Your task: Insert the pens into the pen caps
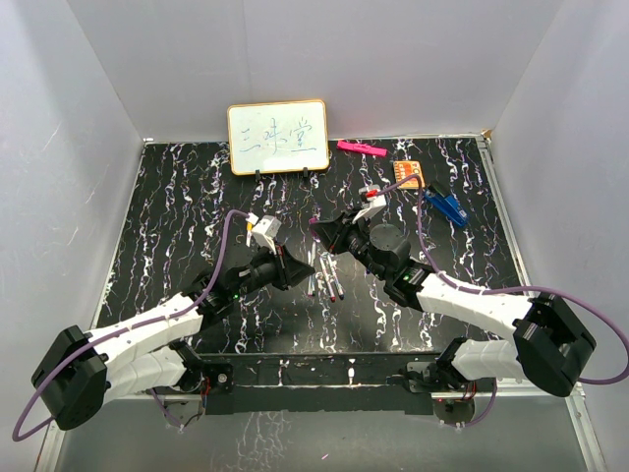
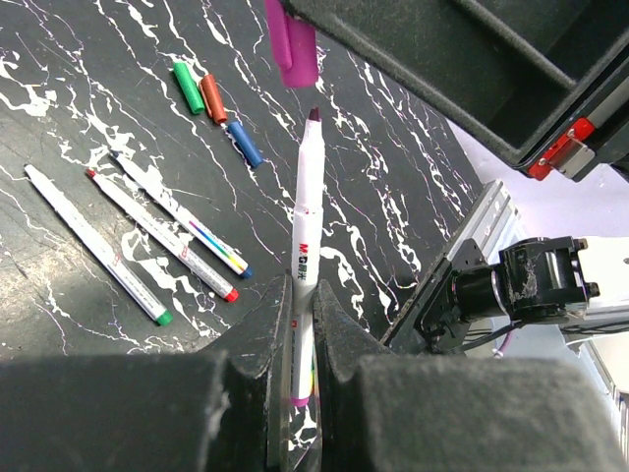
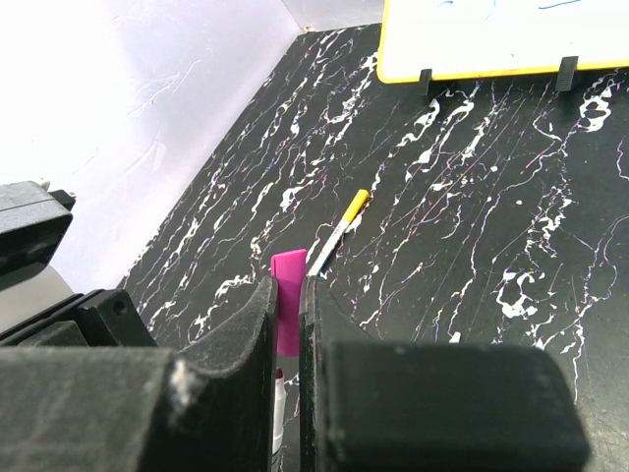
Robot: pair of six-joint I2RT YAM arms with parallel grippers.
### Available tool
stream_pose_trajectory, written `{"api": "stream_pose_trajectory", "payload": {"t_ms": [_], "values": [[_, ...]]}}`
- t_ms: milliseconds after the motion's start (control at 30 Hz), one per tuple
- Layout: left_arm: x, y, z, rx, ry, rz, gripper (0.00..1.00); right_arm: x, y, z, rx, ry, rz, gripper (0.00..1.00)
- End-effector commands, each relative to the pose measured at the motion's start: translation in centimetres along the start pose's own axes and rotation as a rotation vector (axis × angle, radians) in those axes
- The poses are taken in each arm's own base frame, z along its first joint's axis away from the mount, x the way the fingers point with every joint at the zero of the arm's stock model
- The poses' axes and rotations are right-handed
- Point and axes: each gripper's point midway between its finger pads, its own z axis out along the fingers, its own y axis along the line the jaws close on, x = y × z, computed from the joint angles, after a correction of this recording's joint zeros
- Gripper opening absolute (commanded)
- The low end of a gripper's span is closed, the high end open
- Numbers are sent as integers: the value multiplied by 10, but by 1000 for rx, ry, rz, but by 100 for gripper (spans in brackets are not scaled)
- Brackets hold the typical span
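My left gripper [image 2: 303, 300] is shut on a white pen [image 2: 306, 226] with a dark purple tip [image 2: 314, 115], pointing up at a purple cap [image 2: 292, 44]. My right gripper [image 3: 288, 295] is shut on that purple cap [image 3: 289, 270], with the pen's tip [image 3: 279, 379] just below it and a small gap between them. In the top view both grippers [image 1: 305, 264] [image 1: 319, 224] meet at mid-table. Three uncapped pens [image 2: 157, 234] lie on the table, with green [image 2: 188, 87], red [image 2: 213, 98] and blue [image 2: 245, 143] caps beyond them. A yellow-capped pen [image 3: 339, 231] lies apart.
A small whiteboard [image 1: 278, 137] stands at the back. A pink bar [image 1: 361, 148], an orange card [image 1: 408, 173] and a blue clip [image 1: 450, 208] lie at the back right. The loose pens [image 1: 324, 285] lie just in front of the grippers. White walls surround the black marbled table [image 1: 177, 197].
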Motion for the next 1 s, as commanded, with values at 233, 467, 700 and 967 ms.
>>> {"api": "stream_pose_trajectory", "payload": {"t_ms": [233, 467, 700, 967], "values": [[-15, -6, -1, 8, -62, 13, 0, -23, 17, 3, -49, -70, 1, 0], [-15, -6, 1, 8, -54, 15, 0, -20, 18, 3, -56, -66, 8, 0], [-16, -7, 2, 10, -58, 13, 0, -17, 20, 4, -63, -58, 10, 0], [-19, -5, -2, -3, -81, 11, 0, -14, 20, 3, -64, -55, 11, 0]]}}
